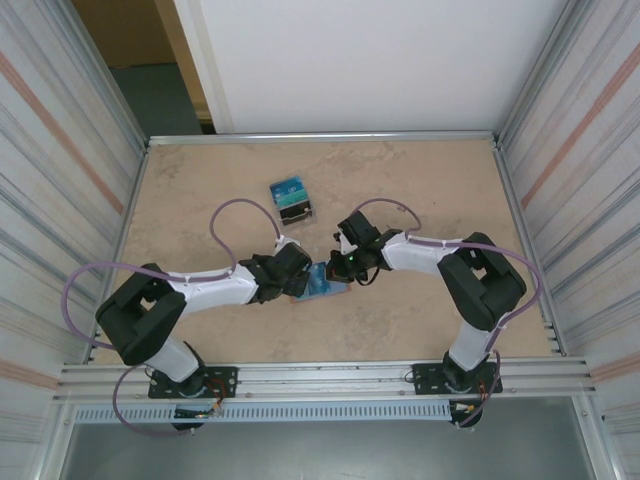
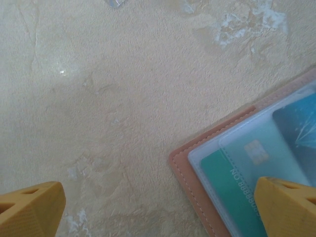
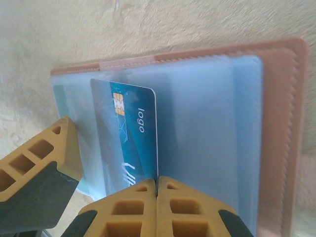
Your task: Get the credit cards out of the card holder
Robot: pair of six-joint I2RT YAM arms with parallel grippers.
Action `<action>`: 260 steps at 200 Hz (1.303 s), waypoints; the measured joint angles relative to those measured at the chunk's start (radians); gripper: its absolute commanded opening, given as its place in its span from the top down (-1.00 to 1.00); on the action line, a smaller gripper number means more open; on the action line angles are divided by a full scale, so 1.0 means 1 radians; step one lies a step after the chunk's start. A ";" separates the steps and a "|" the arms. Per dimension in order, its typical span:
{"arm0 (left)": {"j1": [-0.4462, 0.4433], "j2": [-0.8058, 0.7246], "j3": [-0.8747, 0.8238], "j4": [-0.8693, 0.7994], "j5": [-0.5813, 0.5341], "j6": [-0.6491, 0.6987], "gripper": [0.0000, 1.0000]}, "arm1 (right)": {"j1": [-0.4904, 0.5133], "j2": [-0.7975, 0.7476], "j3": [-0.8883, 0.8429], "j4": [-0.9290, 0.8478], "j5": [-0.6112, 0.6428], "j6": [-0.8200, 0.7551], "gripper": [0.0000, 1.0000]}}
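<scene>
Lattice-ribbed right claw (image 3: pixel 157 181) pinches glossy blue card (image 3: pixel 132 140) (gold chip (image 3: pixel 118 104)).

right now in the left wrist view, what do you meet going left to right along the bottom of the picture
yellow fingertip → bare table → card holder, its pink edge → teal credit card → other yellow fingertip

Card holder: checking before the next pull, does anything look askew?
One blue card sits slightly skewed, apparently partly out of its clear sleeve in the open card holder, its edge at the shut right gripper. Nothing looks damaged.
</scene>
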 measured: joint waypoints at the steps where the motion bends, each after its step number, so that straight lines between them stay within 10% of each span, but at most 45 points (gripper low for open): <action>1: 0.000 0.000 0.000 0.000 0.000 0.001 -0.98 | -0.001 0.000 0.000 0.000 0.000 0.000 1.00; 123: 0.005 0.004 0.002 0.015 -0.014 0.088 -0.98 | -0.029 -0.007 -0.067 0.176 -0.132 0.032 0.61; 260: 0.005 0.010 0.004 0.024 -0.017 0.091 -0.97 | -0.045 0.073 -0.138 0.508 -0.267 0.139 0.86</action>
